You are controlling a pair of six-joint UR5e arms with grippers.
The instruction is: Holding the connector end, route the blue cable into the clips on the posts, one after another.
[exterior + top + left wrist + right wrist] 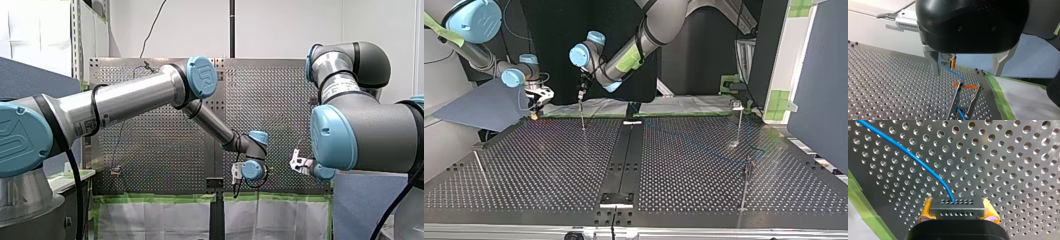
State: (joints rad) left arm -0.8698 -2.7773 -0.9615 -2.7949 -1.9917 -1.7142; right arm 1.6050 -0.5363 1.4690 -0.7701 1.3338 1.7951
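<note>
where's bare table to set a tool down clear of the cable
In the top view, the table is bare between the leaning post and the centre rail; the near stretch between rail and front right post looks bare. Crowded: the far left corner, where my right gripper holds the connector and blue cable beside my left gripper and the far post.

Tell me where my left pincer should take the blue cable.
Take the free span of blue cable between the connector in my right pincer and the orange clip, probably from above. It hangs unsupported there, beyond my left pincer's open fingertips.
</note>
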